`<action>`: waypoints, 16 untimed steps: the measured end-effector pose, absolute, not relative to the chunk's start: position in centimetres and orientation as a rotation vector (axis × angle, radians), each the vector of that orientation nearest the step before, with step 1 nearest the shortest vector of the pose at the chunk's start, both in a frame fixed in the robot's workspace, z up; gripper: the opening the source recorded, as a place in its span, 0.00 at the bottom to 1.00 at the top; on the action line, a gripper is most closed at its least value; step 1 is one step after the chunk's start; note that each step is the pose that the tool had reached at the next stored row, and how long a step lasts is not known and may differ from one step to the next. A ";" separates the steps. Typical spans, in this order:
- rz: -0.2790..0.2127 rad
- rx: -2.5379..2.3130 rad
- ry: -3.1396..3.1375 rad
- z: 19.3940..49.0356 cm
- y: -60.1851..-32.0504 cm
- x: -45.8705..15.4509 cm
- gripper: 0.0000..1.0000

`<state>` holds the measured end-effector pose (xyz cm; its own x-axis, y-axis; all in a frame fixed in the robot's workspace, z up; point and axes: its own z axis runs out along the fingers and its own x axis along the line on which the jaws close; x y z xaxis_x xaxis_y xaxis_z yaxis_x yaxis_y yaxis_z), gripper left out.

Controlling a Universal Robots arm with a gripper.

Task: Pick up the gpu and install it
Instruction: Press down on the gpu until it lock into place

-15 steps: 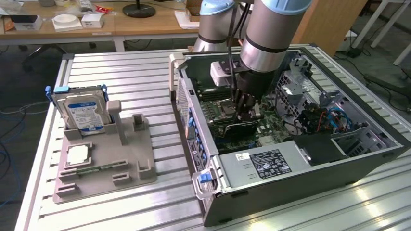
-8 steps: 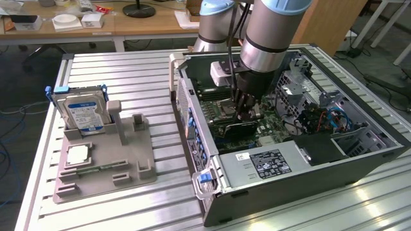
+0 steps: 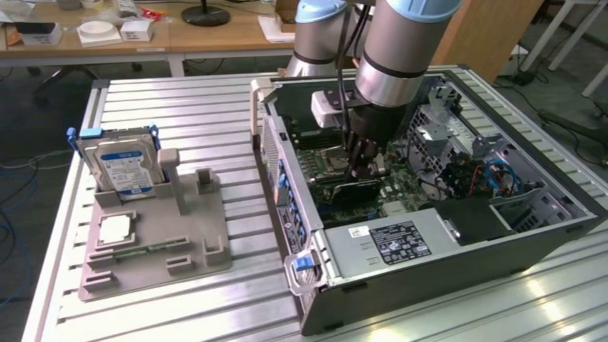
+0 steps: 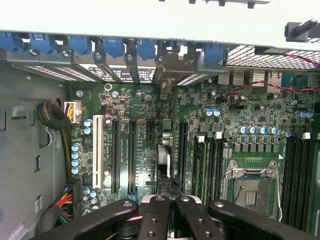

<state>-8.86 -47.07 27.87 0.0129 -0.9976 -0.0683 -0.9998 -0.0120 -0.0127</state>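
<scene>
So the gpu (image 3: 354,191), that thin flat dark expansion card, is already down inside the open black and silver computer case (image 3: 456,242), standing on edge over the green motherboard (image 4: 150,130). In the exterior view it sits right under the black end effector (image 3: 362,169), and in the wrist view you can see a dark card edge (image 4: 166,165) running up from between the fingertips along one of the long black expansion slots (image 4: 181,145). The end effector (image 4: 167,201) has its fingers (image 4: 154,212) pressed together, pinching the top edge of the card as far as I can tell.

Progress-wise I'd say the pick-up is done and we're well into the install part. The card looks lined up with a slot, but whether it's fully seated I honestly can't tell, the contact edge is hidden behind the fingers and the card itself.

Out on the ridged metal counter (image 3: 190,107), well apart from the case, the grey plastic parts holder (image 3: 156,249) carries the boxy silver hard drive with the blue-white label (image 3: 122,167) standing upright, plus a square silvery chip (image 3: 116,228) lying flat.
</scene>
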 end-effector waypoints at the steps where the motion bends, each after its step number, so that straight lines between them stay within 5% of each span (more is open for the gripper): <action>1: 0.061 -2.194 2.167 27.9 -47.1 -8.9 0.10; 5: 0.090 -2.206 2.181 27.9 -47.1 -8.9 0.10; 16: 0.316 -2.291 2.280 27.9 -47.1 -8.8 0.10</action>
<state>-8.84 -47.06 27.87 -0.0017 -0.9980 -0.0625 -0.9774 -0.0115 0.2109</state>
